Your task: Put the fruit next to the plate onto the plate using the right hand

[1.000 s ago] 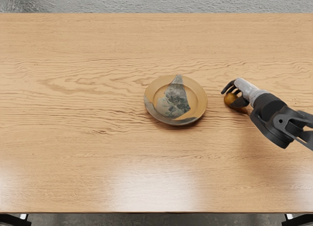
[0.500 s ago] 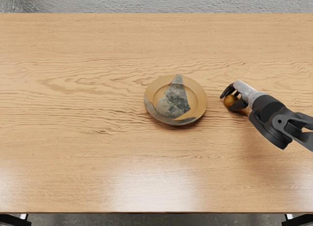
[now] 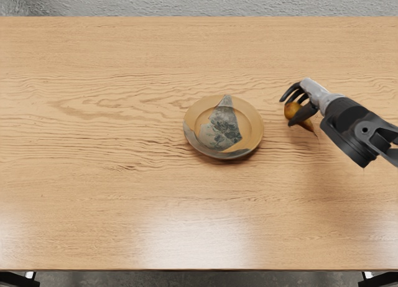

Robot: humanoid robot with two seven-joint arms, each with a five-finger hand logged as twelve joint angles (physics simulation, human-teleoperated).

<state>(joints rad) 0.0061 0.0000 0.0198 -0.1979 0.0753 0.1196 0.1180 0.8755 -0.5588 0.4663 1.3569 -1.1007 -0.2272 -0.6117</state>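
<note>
Right robot hand point(image 3: 297, 102) clamped on fruit point(image 3: 291, 110), near right edge of table point(image 3: 124, 194) — plate point(image 3: 193, 120) lies toward table centre — carry likely goes that way.

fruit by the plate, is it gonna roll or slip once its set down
Likely to roll: the fruit looks small and rounded, so on the shallow plate it could drift toward the rim. Probably light and firm, since the right robot hand encloses it with just its curled fingers. Its smooth-looking skin may be a bit slippery.
</note>
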